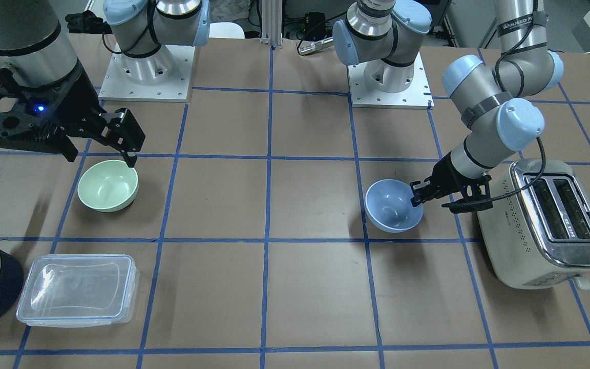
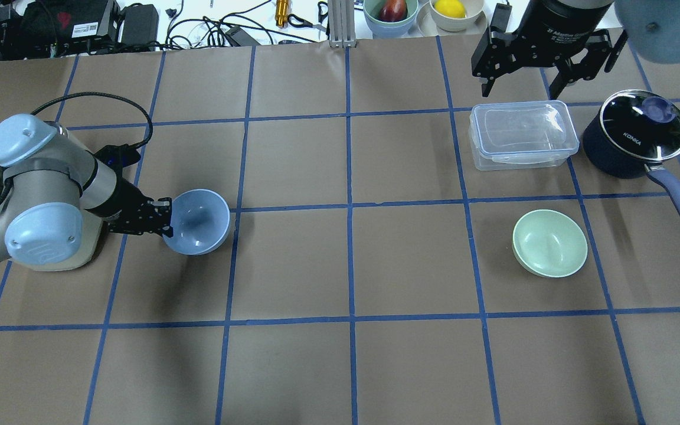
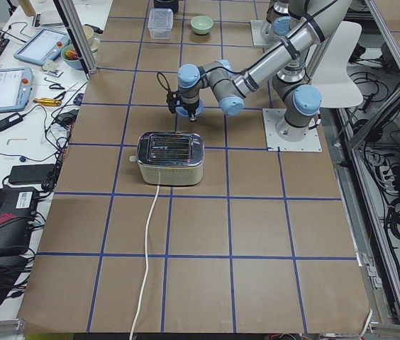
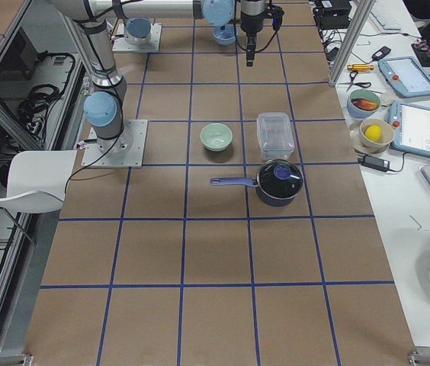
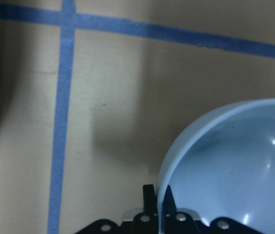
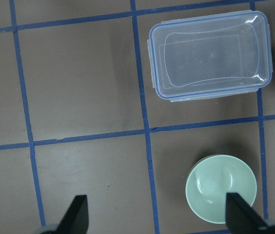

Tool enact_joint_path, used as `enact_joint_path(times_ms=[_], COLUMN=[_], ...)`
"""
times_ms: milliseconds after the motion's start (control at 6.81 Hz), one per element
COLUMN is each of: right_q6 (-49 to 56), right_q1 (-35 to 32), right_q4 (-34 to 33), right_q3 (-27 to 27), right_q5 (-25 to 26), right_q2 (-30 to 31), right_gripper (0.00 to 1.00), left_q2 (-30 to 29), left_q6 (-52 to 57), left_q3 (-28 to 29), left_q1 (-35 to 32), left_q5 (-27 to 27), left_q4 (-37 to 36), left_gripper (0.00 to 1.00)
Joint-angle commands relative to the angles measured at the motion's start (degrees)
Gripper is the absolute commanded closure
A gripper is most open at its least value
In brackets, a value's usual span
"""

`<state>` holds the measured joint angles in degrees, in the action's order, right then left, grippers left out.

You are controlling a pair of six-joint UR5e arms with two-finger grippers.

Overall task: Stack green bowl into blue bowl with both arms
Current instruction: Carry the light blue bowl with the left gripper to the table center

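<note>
The blue bowl (image 1: 392, 205) (image 2: 198, 221) is held tilted above the brown table on my left side. My left gripper (image 1: 418, 197) (image 2: 166, 221) is shut on its rim. In the left wrist view the fingers (image 5: 149, 197) pinch the rim of the bowl (image 5: 235, 165). The green bowl (image 1: 108, 184) (image 2: 549, 243) sits upright and free on my right side. My right gripper (image 1: 99, 154) (image 2: 520, 88) hangs high above the table, open and empty. In the right wrist view the green bowl (image 6: 220, 187) lies below, towards the right finger.
A cream toaster (image 1: 546, 225) stands close beside my left gripper. A clear lidded container (image 2: 523, 134) (image 6: 208, 56) and a dark navy saucepan (image 2: 635, 139) with a long handle stand beyond the green bowl. Bowls of fruit (image 2: 390, 12) sit past the table's far edge.
</note>
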<state>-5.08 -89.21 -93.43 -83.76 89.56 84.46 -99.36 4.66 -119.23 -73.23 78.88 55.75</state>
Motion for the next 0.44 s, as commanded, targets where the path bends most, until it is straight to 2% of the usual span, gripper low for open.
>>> enact_joint_path(times_ms=[0, 294], right_q6=[0.68, 0.77], right_q1=[0.0, 0.0], right_q4=[0.0, 0.0], right_q3=[0.0, 0.0], right_q5=[0.0, 0.0], right_q2=[0.0, 0.0], right_gripper=[0.0, 0.0], left_q2=[-1.53, -4.34], left_q6=[-16.36, -31.91], left_q3=[3.81, 4.88], left_q1=[-12.67, -23.22], left_q5=[-1.18, -1.01], left_q4=[-2.56, -8.16], left_gripper=[1.0, 1.0])
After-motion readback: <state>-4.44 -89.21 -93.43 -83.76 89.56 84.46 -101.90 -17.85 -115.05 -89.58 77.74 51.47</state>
